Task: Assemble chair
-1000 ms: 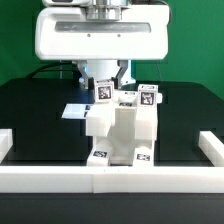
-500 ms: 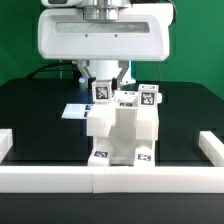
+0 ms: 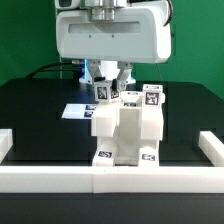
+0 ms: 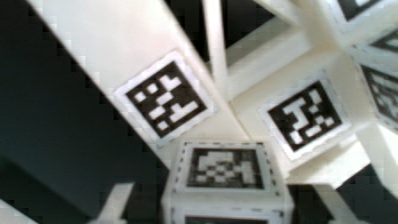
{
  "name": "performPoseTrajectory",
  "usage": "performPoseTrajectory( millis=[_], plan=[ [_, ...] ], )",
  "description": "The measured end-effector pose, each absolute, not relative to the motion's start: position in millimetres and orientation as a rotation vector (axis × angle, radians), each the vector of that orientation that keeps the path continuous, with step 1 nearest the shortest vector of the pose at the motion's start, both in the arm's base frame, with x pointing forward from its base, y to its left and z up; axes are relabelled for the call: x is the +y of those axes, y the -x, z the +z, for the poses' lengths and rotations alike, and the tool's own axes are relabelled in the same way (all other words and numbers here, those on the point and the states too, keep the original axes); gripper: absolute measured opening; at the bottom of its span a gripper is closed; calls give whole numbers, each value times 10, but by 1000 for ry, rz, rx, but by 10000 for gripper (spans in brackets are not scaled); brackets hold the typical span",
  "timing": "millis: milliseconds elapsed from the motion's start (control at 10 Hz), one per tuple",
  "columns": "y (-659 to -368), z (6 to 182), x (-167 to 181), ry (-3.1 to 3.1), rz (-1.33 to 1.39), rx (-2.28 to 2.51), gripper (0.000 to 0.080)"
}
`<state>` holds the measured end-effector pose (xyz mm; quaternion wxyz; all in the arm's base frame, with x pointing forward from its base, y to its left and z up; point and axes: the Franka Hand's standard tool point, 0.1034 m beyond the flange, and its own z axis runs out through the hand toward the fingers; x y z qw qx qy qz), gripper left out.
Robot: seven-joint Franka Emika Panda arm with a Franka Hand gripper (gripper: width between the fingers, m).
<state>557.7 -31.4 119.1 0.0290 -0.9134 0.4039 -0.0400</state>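
White blocky chair [image 3: 125, 130], tagged parts joined, lies tipped forward on the black table against the front border wall.

The chair [image 3: 125, 130] lies on the table [image 3: 40, 110], just behind the border wall [image 3: 110, 178]

Desk [image 3: 35, 108]: flat black top, green backdrop behind. White border wall [image 3: 100, 180] runs along the near edge, with short upturned ends at the exterior view's left and right. The chair [image 3: 125, 135], white blocky parts with black-and-white tags, lies on the desk just behind the wall, near the middle. Marker board [image 3: 72, 111] lies flat behind the chair, toward the exterior view's left, partly hidden by it.
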Motion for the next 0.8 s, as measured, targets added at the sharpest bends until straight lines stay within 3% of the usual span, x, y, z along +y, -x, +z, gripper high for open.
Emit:
performPoseTrajectory(
  millis=[800],
  plan=[
    [-5584, 1192, -278, 2408, -92, 1876, 287]
  ],
)
